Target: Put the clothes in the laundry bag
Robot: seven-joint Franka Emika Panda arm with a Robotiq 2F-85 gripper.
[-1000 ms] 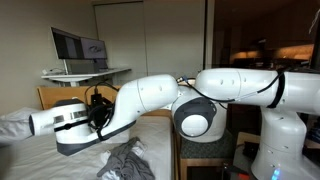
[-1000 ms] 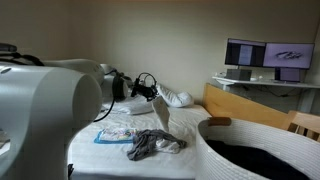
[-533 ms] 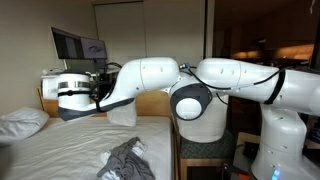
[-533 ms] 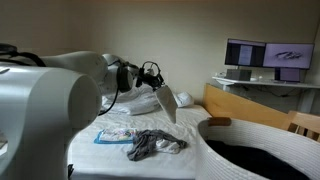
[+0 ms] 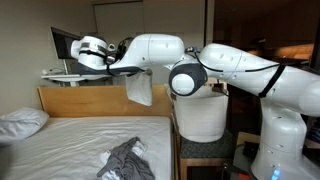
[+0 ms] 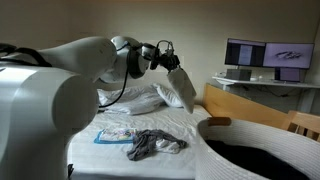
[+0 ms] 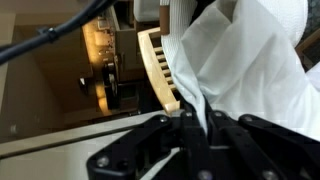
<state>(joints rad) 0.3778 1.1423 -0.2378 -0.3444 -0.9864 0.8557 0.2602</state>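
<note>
Clearly the tool (image 7: 195, 118), pinched shut on the white garment (image 5: 140, 90), hangs at nine o'clock of the laundry bag (image 5: 204, 118), so releasing here would miss.

— What are you made of?
— My arm (image 5: 240, 70) is glossy white, all fat rounded segments, with a round grey cap (image 5: 188, 80) on the joint well behind my claw (image 5: 131, 72).
— And the claw itself?
— Black and blocky, with dark matte fingers (image 7: 187, 127). A thick black cable (image 7: 50, 33) trails behind it, and dark bands ring my white wrist (image 5: 92, 50).
</note>
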